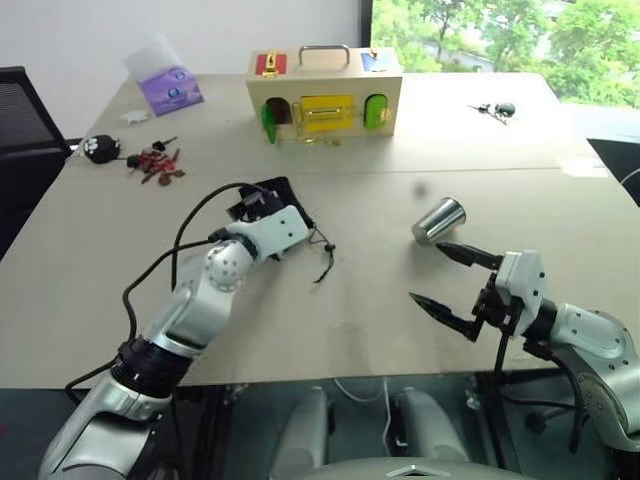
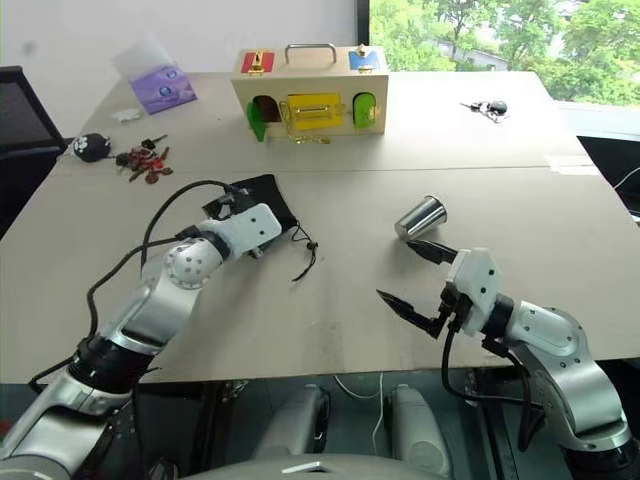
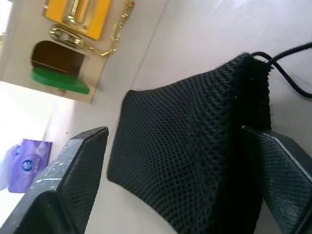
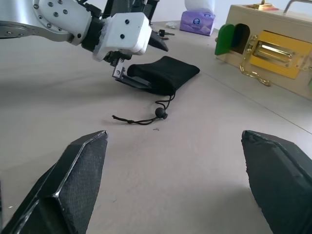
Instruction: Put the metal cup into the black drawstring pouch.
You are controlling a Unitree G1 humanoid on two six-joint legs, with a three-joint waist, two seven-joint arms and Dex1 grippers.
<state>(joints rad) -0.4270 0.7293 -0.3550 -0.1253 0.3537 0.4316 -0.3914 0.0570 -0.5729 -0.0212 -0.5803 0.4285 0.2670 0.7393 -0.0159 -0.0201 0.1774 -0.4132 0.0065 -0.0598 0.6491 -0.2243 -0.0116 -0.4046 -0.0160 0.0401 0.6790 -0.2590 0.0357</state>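
Observation:
The black drawstring pouch point(image 1: 281, 188) lies flat on the table left of centre, and its cord point(image 1: 325, 262) trails toward me. My left gripper point(image 3: 173, 131) is open and straddles the pouch point(image 3: 195, 146). One finger stands clear of the fabric and the other sits at its edge near the cord. The metal cup point(image 1: 440, 220) lies on its side to the right of centre, rim toward the far right. My right gripper point(image 1: 430, 272) is open just in front of the cup, not touching it, with nothing between its fingers.
A wooden latch box point(image 1: 325, 100) stands at the back centre. At the far left are a purple tissue pack point(image 1: 170, 90), a paw-print keychain ball point(image 1: 100, 148) and red keys point(image 1: 155, 165). More keys point(image 1: 495, 108) lie at the far right. A black chair point(image 1: 25, 120) stands left of the table.

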